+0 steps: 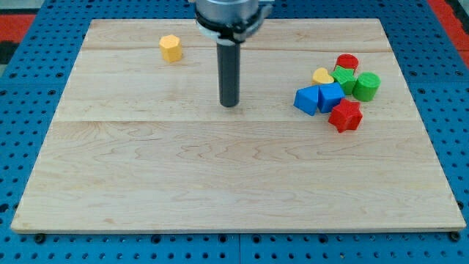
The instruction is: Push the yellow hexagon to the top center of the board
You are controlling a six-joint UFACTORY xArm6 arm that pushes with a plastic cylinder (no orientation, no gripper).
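The yellow hexagon stands on the wooden board near the view's top left. My tip rests on the board at the centre top, to the right of and below the yellow hexagon, well apart from it. The rod rises straight up out of the view's top.
A cluster of blocks sits at the view's right: a red cylinder, a yellow heart, a green star-like block, a green cylinder, two blue blocks and a red star. A blue pegboard surrounds the board.
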